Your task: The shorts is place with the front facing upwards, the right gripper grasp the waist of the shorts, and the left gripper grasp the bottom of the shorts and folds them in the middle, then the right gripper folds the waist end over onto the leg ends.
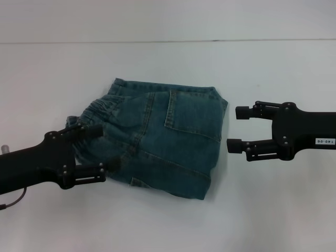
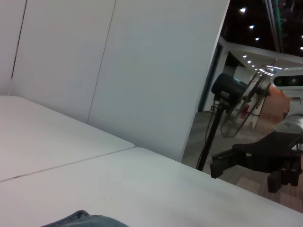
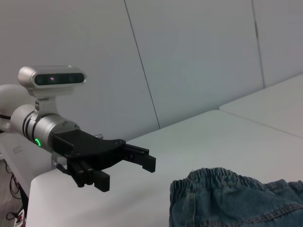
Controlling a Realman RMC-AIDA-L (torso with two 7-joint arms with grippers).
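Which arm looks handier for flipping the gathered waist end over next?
Left, probably: the left gripper is open at the waist of the shorts, while the right gripper is open beside the leg ends, off the cloth.

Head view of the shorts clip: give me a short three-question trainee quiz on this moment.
1. True or false: the right gripper is clamped on the denim shorts.
2. Which end of the shorts lies nearest the left gripper? A) the puckered elastic waist B) a flat leg hem C) neither, it is far from the shorts
3. Fill in: both grippers have their fingers ____.

Key
1. False: it hovers open, just off the shorts' edge on the robot's right, with bare white table between.
2. A: the gathered band is on the robot's left, by that gripper.
3. Open; neither holds any cloth.
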